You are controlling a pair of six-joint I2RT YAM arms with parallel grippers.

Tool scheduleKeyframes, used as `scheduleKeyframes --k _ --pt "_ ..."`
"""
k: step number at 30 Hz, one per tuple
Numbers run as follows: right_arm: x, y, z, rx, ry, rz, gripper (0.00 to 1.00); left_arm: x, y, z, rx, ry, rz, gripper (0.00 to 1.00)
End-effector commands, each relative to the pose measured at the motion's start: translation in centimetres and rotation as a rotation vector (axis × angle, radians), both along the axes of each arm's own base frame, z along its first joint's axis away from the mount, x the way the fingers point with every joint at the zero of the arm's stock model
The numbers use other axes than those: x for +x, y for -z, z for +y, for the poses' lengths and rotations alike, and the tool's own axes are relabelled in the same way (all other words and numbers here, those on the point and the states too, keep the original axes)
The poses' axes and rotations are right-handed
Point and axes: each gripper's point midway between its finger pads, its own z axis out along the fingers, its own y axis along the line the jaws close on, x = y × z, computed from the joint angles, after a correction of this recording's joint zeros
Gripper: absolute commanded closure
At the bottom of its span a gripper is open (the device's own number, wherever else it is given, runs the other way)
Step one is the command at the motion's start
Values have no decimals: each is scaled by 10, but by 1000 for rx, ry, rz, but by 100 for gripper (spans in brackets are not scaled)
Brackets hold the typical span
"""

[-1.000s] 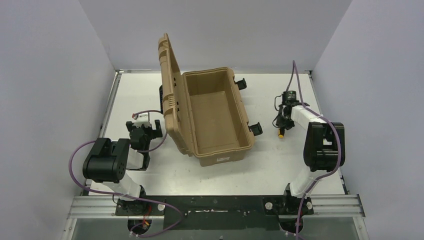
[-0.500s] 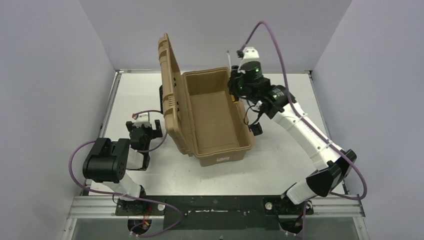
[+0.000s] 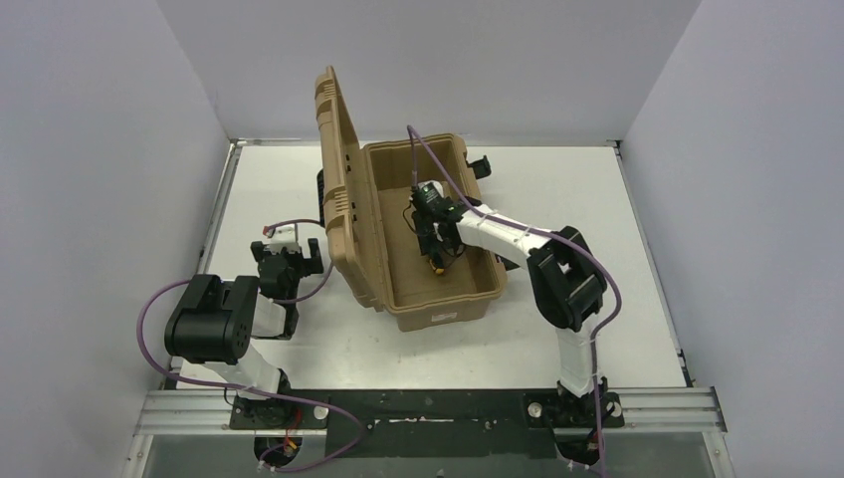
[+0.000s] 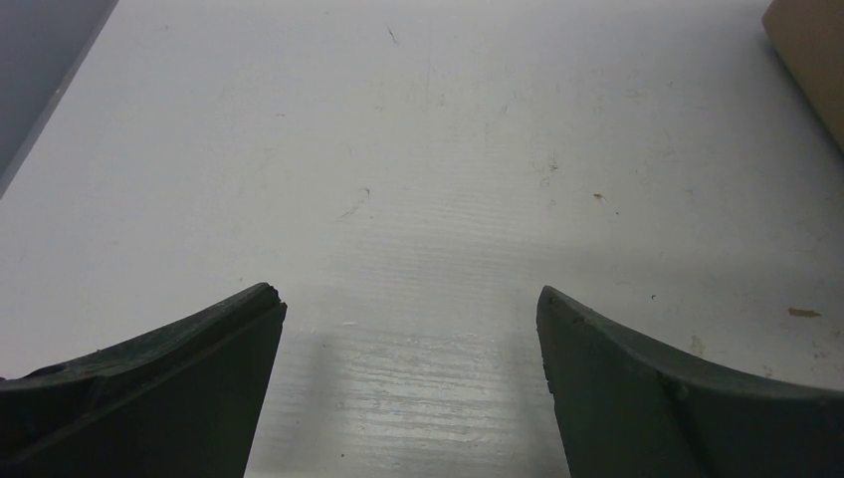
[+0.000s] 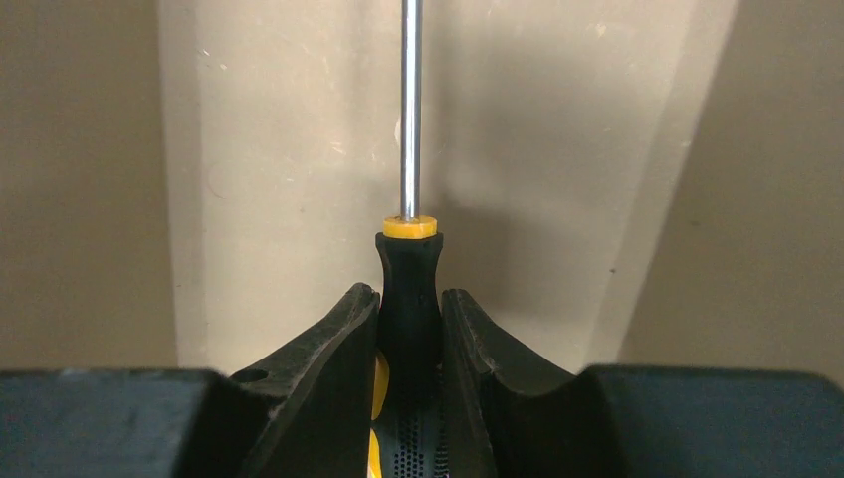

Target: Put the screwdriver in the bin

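Observation:
The bin (image 3: pixel 438 309) is a tan case with its ribbed lid (image 3: pixel 336 159) standing open at its left. My right gripper (image 3: pixel 433 239) is down inside the bin, shut on the screwdriver (image 3: pixel 436 265). In the right wrist view the black handle with a yellow collar (image 5: pixel 409 289) sits clamped between my fingers (image 5: pixel 338 344), and the metal shaft (image 5: pixel 409 110) points away over the bin's tan floor (image 5: pixel 299 149). My left gripper (image 3: pixel 287 251) is open and empty over the white table (image 4: pixel 428 149), left of the bin.
Black latches (image 3: pixel 481 166) stick out from the bin's right side. The bin's corner shows at the top right of the left wrist view (image 4: pixel 811 50). Grey walls close the table on three sides. A metal rail (image 3: pixel 428 408) runs along the near edge.
My right arm picked the screwdriver up from the table right of the bin, swung high over the bin's far rim, then came down inside the bin. The left arm has not moved.

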Motion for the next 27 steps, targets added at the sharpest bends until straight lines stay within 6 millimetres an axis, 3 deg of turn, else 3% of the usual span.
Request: scheduleKeyframes --k 1,9,12,14,15,17,21,24,27 --pt "8 -5 23 100 4 -31 100 10 -19 -1 -10 -5 -70 3" --pt "10 45 10 0 77 21 100 10 -19 -1 -10 -5 -70 3" --pt "10 51 10 -9 81 31 86 10 -19 -1 -10 -5 -69 3" --pt "11 47 11 -4 84 25 70 10 -19 -1 -10 -5 -69 3" --pt "12 43 11 -1 85 18 59 10 -19 -1 -11 -5 -70 3" --pt "16 32 12 8 86 -2 48 10 -19 -1 -10 -5 -70 3" --pt "22 -1 15 31 74 -49 38 10 -19 -1 -9 -4 -70 3" --pt "25 -38 20 68 48 -100 28 9 -19 -1 -10 -5 -68 3" --pt "27 -82 20 116 26 -176 8 10 -19 -1 -10 -5 -70 3"
